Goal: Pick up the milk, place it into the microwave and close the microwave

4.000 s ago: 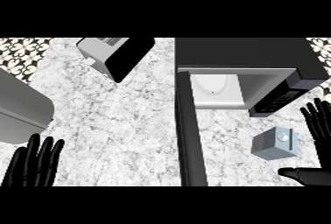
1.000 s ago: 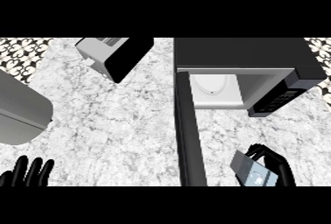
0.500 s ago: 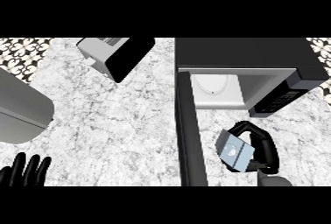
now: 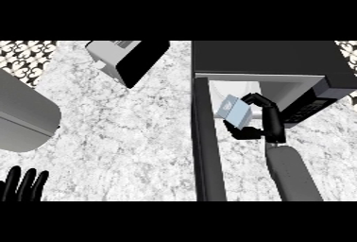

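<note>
The milk is a small pale blue-grey carton, held tilted in front of the microwave's open mouth. My right hand is shut on it, fingers curled over its far side and thumb under it. The microwave is a black box at the upper right with a white cavity showing. Its open door sticks out toward me as a dark strip, just left of the carton. My left hand rests open at the lower left edge, fingers up.
A toaster-like grey and black appliance stands at the back of the marble counter. A large grey rounded object lies at the left edge. The microwave's control panel is at the right of the cavity.
My right hand closed on the milk, lifted it off the counter and carried it up and left to the microwave's opening. The left hand sank a little toward the lower edge.
</note>
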You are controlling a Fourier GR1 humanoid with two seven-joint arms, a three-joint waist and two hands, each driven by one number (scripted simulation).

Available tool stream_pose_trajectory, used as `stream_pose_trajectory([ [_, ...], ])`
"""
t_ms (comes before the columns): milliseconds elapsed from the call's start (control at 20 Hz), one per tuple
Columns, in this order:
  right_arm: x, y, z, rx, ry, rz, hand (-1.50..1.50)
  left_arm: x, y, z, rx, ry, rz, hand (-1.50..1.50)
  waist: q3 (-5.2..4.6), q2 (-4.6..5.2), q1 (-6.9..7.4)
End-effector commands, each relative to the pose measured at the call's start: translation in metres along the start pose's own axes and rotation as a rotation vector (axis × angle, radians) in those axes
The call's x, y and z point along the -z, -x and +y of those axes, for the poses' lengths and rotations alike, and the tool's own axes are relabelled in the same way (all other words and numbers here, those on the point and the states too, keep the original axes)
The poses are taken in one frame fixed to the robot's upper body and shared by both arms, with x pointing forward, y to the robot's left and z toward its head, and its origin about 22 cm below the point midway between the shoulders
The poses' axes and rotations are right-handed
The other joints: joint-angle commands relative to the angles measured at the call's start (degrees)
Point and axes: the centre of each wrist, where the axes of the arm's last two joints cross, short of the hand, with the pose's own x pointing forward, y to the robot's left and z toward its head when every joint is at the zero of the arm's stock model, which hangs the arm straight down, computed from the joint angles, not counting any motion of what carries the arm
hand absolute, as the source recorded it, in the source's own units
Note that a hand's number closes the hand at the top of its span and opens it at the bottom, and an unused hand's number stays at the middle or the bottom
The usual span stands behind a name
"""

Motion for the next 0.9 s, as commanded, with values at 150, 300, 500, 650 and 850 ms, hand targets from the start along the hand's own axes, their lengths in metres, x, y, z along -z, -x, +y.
stream_pose_trajectory([
  [150, 0.064, -0.004, -0.006, -0.108, 0.058, 0.046, 1.5, -0.006, -0.001, -0.006, -0.003, 0.017, -0.014, -1.5, 0.1, 0.4, 1.46],
  [300, 0.074, 0.001, -0.031, -0.178, 0.093, 0.071, 1.5, 0.008, 0.016, -0.003, -0.016, 0.019, -0.019, -1.5, 0.12, 1.13, 1.84],
  [500, 0.094, -0.01, -0.034, -0.237, 0.223, 0.083, 1.5, 0.009, 0.009, 0.001, -0.007, 0.025, -0.014, -1.5, 0.12, 1.03, 1.9],
  [650, 0.093, -0.006, -0.041, -0.371, 0.311, 0.041, 1.5, 0.006, 0.02, -0.005, -0.001, 0.046, -0.01, -1.5, 0.14, 1.44, 2.96],
  [850, 0.088, 0.001, -0.035, -0.519, 0.197, 0.008, -1.5, 0.004, 0.002, -0.001, 0.021, 0.046, -0.003, -1.5, 0.17, 1.44, 3.71],
])
